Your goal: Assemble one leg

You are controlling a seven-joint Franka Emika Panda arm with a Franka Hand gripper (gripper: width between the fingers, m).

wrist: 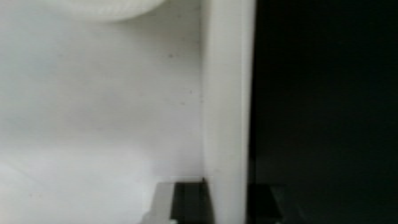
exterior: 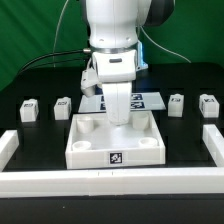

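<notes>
The large white square tabletop [exterior: 85,148] with corner holes lies in the middle, tag on its front face. My gripper [exterior: 120,118] is down at its far rim. In the wrist view the two dark fingertips [wrist: 185,207] stand on either side of the tabletop's upright rim wall [wrist: 228,110], close against it, with my gripper [wrist: 224,210] shut on that wall. A round corner hole [wrist: 111,8] shows beyond. Four small white legs stand apart: two on the exterior view's left [exterior: 28,108] [exterior: 63,106], two on its right [exterior: 177,104] [exterior: 208,104]. None is held.
The marker board [exterior: 148,99] lies just behind the tabletop, partly hidden by the arm. White border rails run along the left [exterior: 8,146], right [exterior: 215,146] and front [exterior: 110,181] of the black table.
</notes>
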